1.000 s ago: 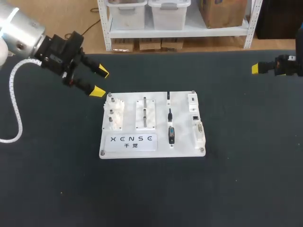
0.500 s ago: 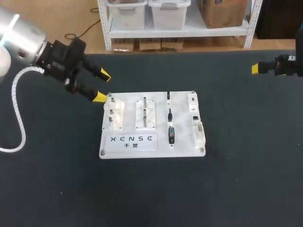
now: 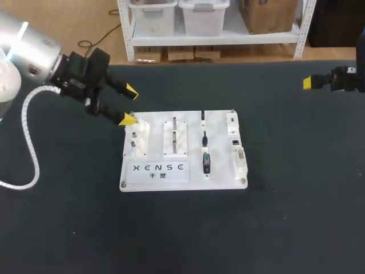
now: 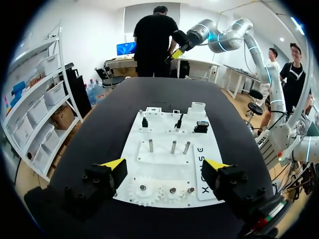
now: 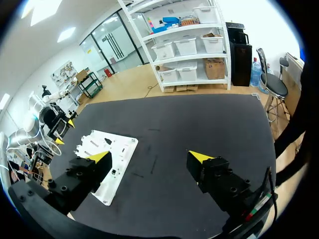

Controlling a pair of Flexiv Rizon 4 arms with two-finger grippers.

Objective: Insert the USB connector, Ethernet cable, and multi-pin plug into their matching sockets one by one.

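White board, dark plugs apparently upright; left gripper, right gripper spread wide.

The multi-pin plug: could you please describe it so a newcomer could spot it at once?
On the white board on the black table, three dark connectors sit in a column right of centre. The multi-pin plug is the one nearest the robot, the bulkiest of the three.

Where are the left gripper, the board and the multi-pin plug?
left gripper (image 3: pixel 129 105): head view, midway between its two yellow tips.
board (image 3: pixel 219 171): head view, bare white surface just right of the plug.
multi-pin plug (image 3: pixel 206 162): head view, middle of its black body.
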